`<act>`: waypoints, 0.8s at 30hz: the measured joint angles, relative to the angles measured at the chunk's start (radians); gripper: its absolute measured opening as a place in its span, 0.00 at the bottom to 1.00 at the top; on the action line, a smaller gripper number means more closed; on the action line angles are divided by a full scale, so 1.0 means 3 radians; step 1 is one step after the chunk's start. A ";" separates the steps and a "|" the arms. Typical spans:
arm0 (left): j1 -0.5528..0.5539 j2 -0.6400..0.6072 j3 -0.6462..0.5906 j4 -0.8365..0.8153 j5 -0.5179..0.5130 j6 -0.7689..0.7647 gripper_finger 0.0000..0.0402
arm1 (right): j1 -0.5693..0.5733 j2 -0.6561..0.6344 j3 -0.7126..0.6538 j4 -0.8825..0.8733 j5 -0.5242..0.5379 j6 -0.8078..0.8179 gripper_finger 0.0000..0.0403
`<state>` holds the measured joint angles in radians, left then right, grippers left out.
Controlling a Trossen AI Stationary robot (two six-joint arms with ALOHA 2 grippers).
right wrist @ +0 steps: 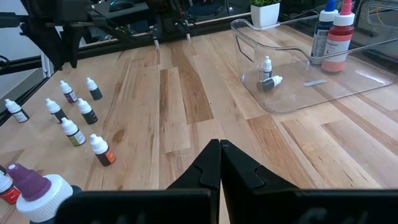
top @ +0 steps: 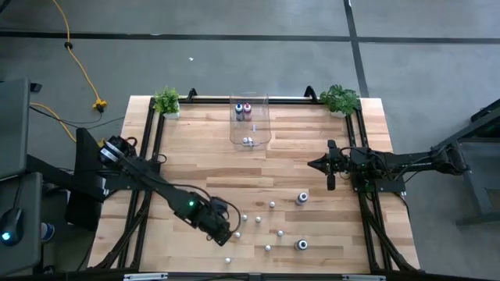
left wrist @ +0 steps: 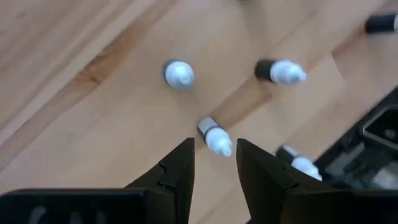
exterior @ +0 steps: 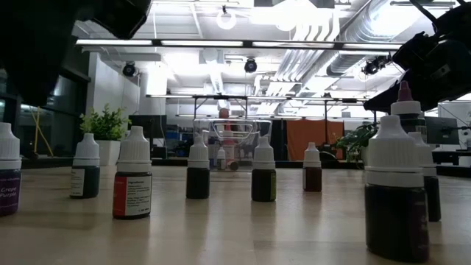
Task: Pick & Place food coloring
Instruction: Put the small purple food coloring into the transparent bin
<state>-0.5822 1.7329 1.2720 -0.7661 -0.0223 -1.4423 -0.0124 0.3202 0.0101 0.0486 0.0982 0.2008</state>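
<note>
Several small food coloring bottles (top: 258, 219) with white caps stand scattered on the wooden table near its front edge. Two larger ones (top: 301, 198) stand to their right. My left gripper (top: 228, 228) hangs open over the left end of this group and points steeply down. In the left wrist view, one dark-bodied bottle (left wrist: 214, 137) stands upright on the table just beyond my left gripper (left wrist: 214, 148), in line with the gap between its fingers, and no finger touches it. My right gripper (top: 319, 164) waits shut at mid right, clear of everything.
A clear plastic bin (top: 249, 125) at the far middle holds two larger bottles (top: 243, 111) and small ones (right wrist: 267, 73). Small plants (top: 166, 101) stand at both far corners. A black frame rail (left wrist: 373, 137) runs close beside the bottles under the left gripper.
</note>
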 joint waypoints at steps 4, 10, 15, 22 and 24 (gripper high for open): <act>-0.0087 0.0000 0.0000 -0.0078 -0.0338 -0.0307 0.29 | 0.0000 0.0000 0.0000 -0.0001 0.0000 0.0000 0.00; -0.0166 0.0000 0.0000 -0.0246 -0.0495 -0.0770 0.29 | 0.0000 0.0000 0.0001 0.0000 0.0000 0.0000 0.00; -0.0151 0.0021 0.0000 -0.0107 -0.0309 -0.0761 0.29 | -0.0001 0.0000 0.0000 0.0000 0.0000 0.0000 0.00; -0.0064 0.0285 0.0001 0.0266 0.0146 -0.0828 0.29 | 0.0000 0.0000 0.0000 -0.0001 0.0000 0.0000 0.00; -0.0063 0.0341 0.0010 0.0312 0.0221 -0.0910 0.29 | -0.0001 0.0000 0.0000 0.0000 0.0000 0.0000 0.00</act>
<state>-0.6010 1.8351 1.2750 -0.6725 0.0441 -1.7154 -0.0128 0.3202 0.0102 0.0486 0.0982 0.2008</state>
